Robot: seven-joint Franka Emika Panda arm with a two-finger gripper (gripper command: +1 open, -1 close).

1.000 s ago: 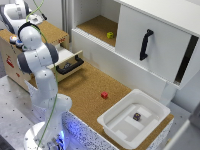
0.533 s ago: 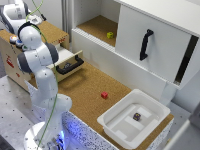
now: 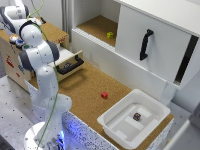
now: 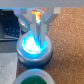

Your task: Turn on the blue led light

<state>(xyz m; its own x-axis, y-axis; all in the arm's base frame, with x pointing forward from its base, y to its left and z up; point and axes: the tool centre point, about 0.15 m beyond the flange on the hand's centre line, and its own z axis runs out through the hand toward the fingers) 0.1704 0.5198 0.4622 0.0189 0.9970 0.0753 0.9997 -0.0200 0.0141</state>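
Under the gripper (image 4: pixel 38 31), the blue light (image 4: pixel 33 46) glows brightly beside the green button (image 4: pixel 34 79); fingertips look clenched together, still above its cap. Task seems not yet done; the press still remains.

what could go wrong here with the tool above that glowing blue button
The tool is above the blue led light, which glows. A second press might switch it off again. The green button sits right beside it, so a sideways drift while lifting could bump that one.
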